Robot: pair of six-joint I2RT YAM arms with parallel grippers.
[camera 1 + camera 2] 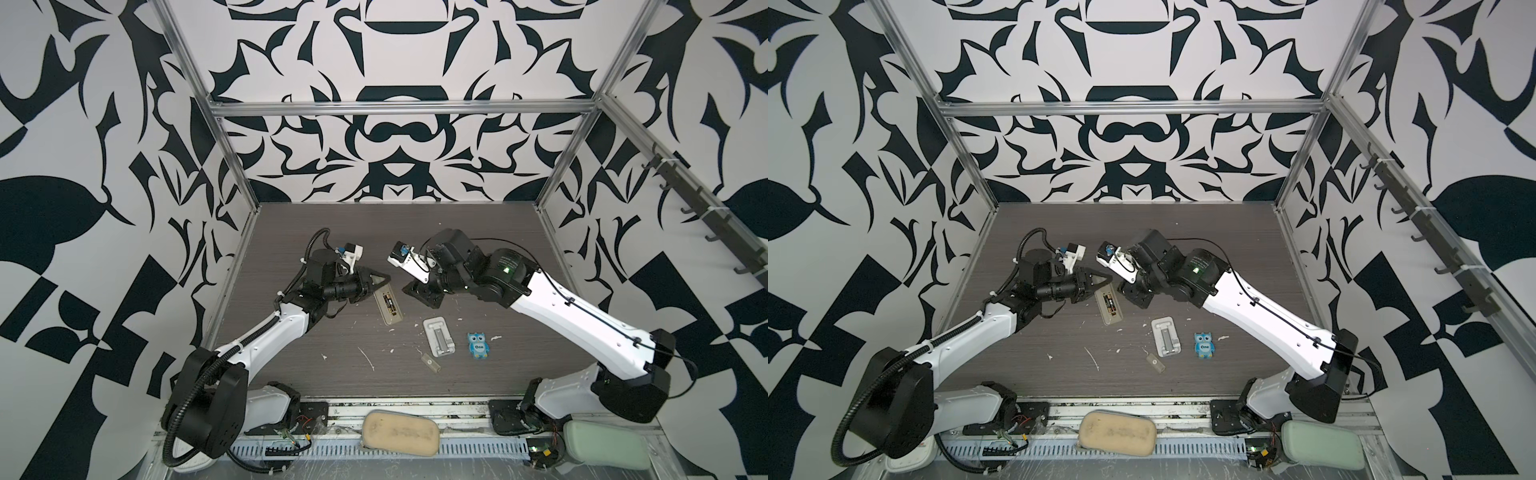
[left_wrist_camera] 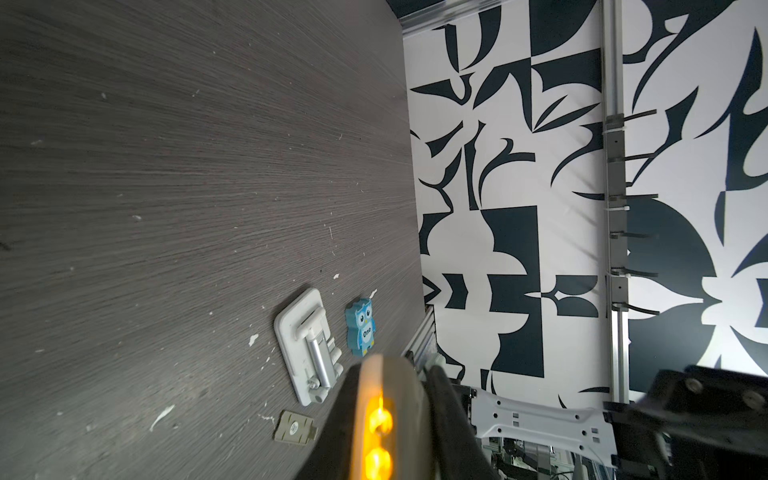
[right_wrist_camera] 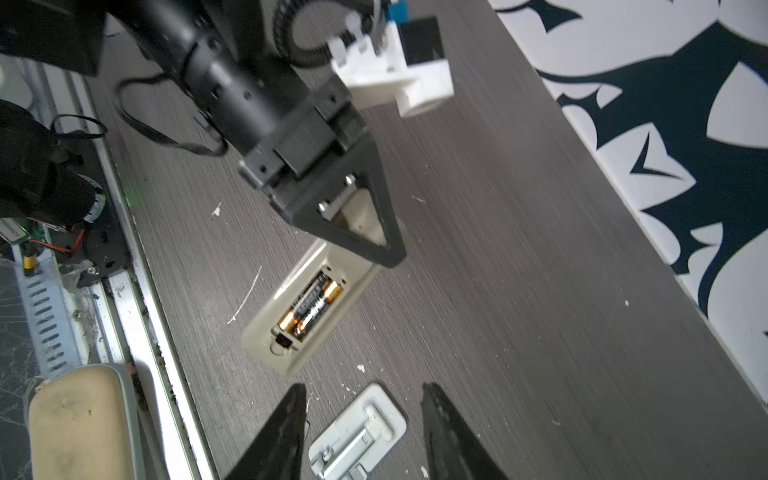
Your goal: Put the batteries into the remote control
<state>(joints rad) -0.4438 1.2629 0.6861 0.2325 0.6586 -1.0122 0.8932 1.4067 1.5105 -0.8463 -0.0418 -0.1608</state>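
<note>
Well above the dark wood-grain tabletop (image 1: 478, 249), a little toward nine o'clock of its middle in both top views, the slim beige-grey plastic remote control (image 1: 392, 318) (image 1: 1113, 318) is held back-up. Its long axis runs roughly from twelve to six o'clock.

Its battery bay is uncovered. The two small dark cylindrical batteries (image 3: 311, 305) sit side by side inside it, with a brass-gold end showing at each end of the bay.

The left gripper (image 1: 385, 279) (image 1: 1106, 279) reaches in from nine o'clock and is clamped onto the remote's twelve o'clock end. In the left wrist view its dark fingers (image 2: 328, 440) stand on either side of the beige body.

The right gripper (image 3: 363, 388) hangs at about two o'clock of the remote, close to it but not touching. Its fingers stand moderately apart with nothing held between them.

At about four o'clock of the remote, well apart from it, lies the white ribbed rectangular plastic stand (image 1: 439, 337) (image 1: 1166, 337). The small blue owl figure (image 1: 478, 345) (image 1: 1204, 345) marked "One" sits just beside it at three o'clock. A small flat greyish plate (image 1: 430, 364) (image 1: 1155, 364) lies near the stand at about seven o'clock.
</note>
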